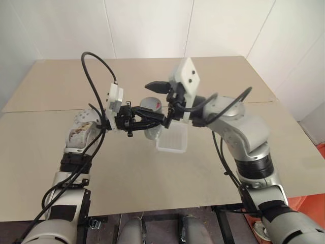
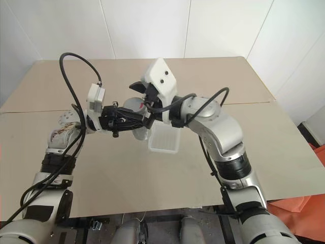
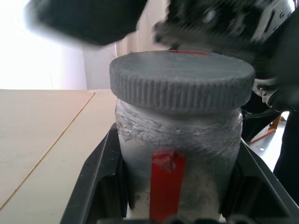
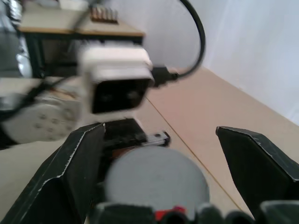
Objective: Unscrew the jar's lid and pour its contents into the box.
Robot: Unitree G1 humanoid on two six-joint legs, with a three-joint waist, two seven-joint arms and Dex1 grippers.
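My left gripper (image 1: 151, 121) is shut on the jar (image 3: 177, 135), a silvery cylinder with a red mark (image 3: 167, 177), and holds it upright above the table. The black fingers (image 3: 100, 179) press its sides. The grey ribbed lid (image 3: 182, 81) sits on top of the jar. My right gripper (image 4: 159, 135) hangs open just above the lid (image 4: 156, 179), with its fingers (image 4: 70, 177) spread wide on either side and not touching it. The box (image 1: 172, 140), a shallow translucent white tray, lies on the table just below and right of the jar. The contents are hidden inside the jar.
The tan table (image 1: 101, 168) stretches all around the box, with a seam (image 1: 45, 111) across it behind the arms. White walls stand behind the table. An orange object (image 2: 299, 208) lies on the floor past the table's right edge.
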